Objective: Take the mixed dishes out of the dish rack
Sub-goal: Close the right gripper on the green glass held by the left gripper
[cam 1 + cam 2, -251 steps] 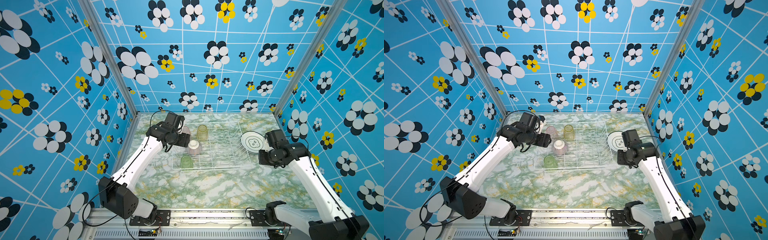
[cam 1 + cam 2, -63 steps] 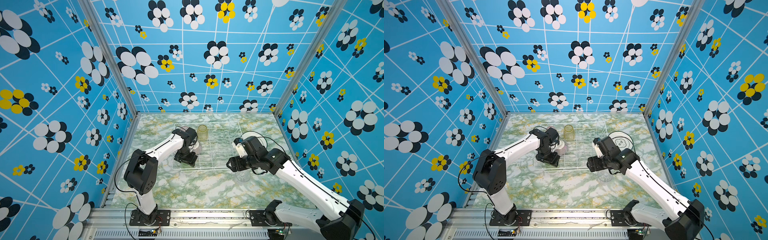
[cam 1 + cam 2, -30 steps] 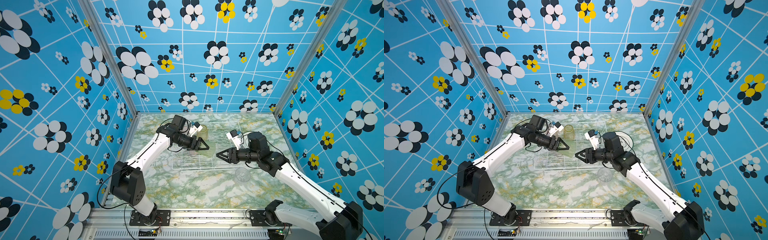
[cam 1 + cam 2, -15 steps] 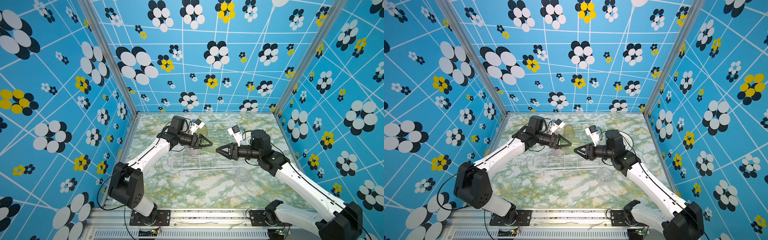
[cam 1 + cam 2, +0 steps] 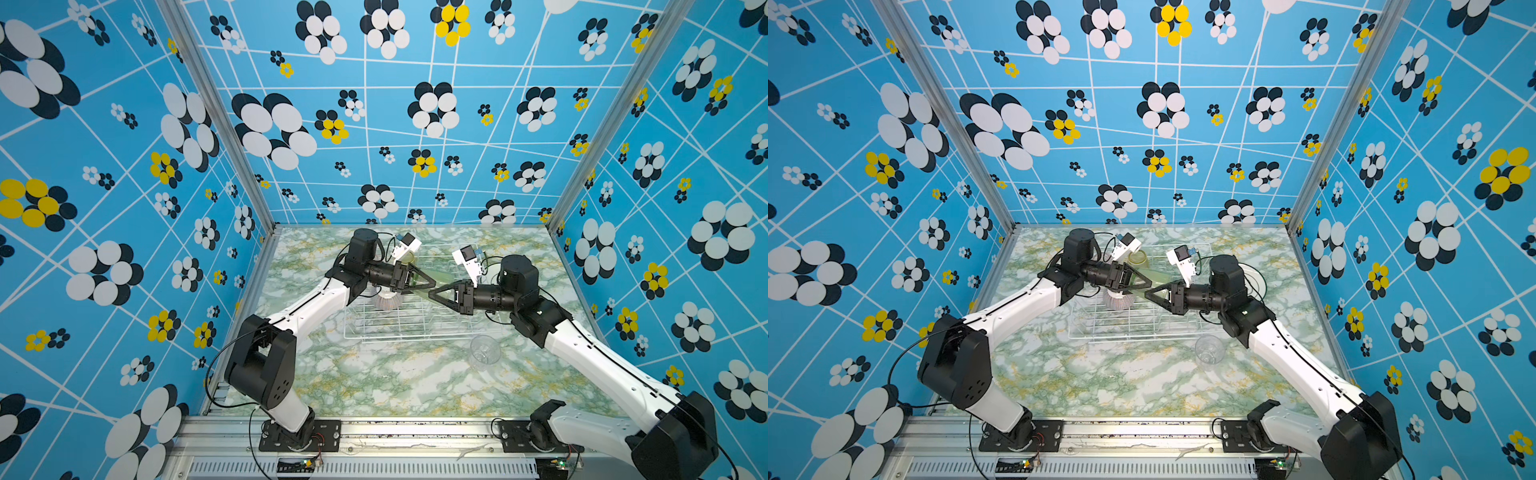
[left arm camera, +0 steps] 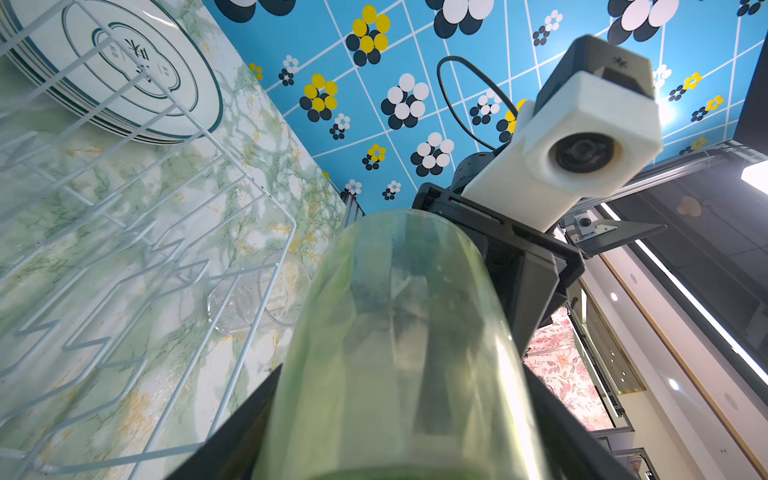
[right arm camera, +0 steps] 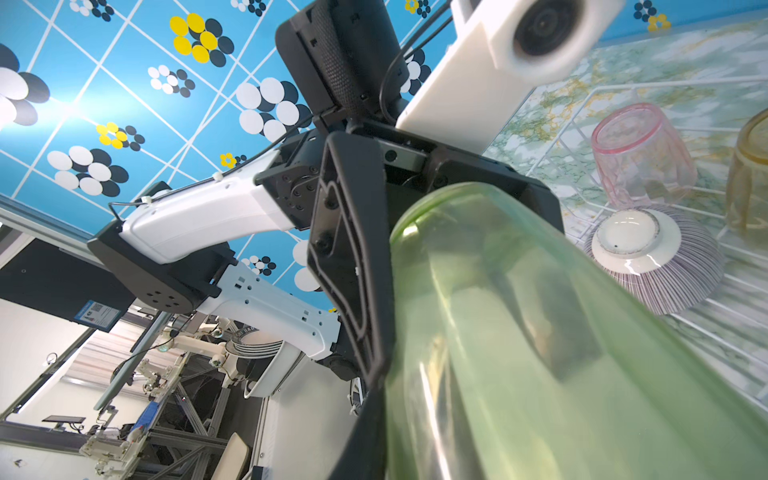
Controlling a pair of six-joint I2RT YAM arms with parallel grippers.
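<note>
Green tumbler (image 6: 374,353) now gripped from both ends, mid-air over the dish rack (image 5: 395,340).

My right claw (image 5: 432,294), already nearly shut, is closing on the tumbler's wall; through the glass I make out what looks like one of its fingers. My left claw (image 5: 430,284) stays clamped round the body, holding it tilted above the rack's middle. I read this as the handover point: the left can let go and the right can carry it to the counter (image 5: 395,382), where the clear tumbler (image 5: 484,353) sits just outside the rack's near corner. Plates (image 6: 137,75) lie stacked past the rack's end on that side. The pink tumbler (image 7: 640,158), yellow tumbler (image 7: 752,178) and bowl (image 7: 652,262) wait upside down inside the rack.
</note>
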